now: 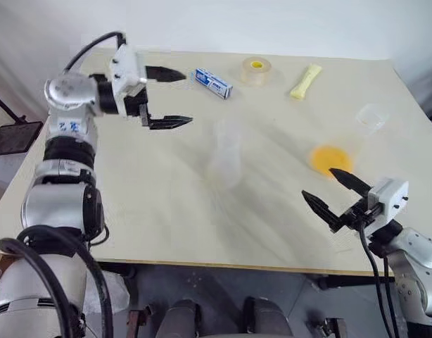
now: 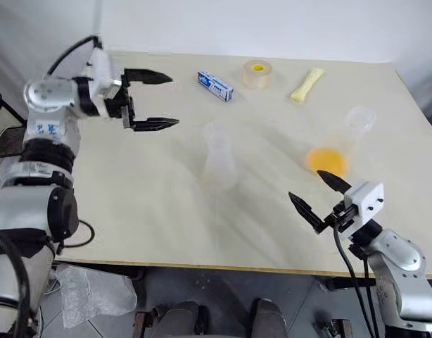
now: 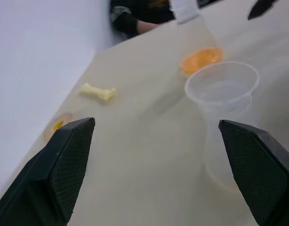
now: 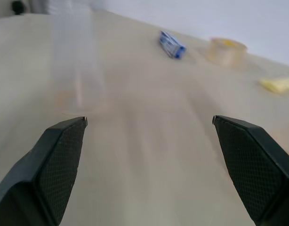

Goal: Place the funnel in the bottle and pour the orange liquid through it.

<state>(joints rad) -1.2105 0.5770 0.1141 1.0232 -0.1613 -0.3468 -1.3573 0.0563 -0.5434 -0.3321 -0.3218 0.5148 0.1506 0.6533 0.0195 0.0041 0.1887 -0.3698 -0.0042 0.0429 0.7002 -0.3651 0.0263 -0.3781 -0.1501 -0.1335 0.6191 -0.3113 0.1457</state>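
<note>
Table (image 2: 153, 225) | bottle (image 2: 218, 163) standing mid-table – funnel (image 3: 222, 87) sitting in its neck | orange liquid (image 2: 327, 160) lying to its right, near right gripper (image 2: 318, 193), fingers spread wide, empty | left gripper (image 2: 151, 100) gaping, empty – next grasp should avoid jolting the bottle.

round shallow pool of liquid (image 2: 327, 160): orange
flask-shaped plastic bottle (image 2: 219, 163): clear
small rectangular box (image 2: 215, 84): blue and white
tape roll (image 2: 257, 74): yellow core
</note>
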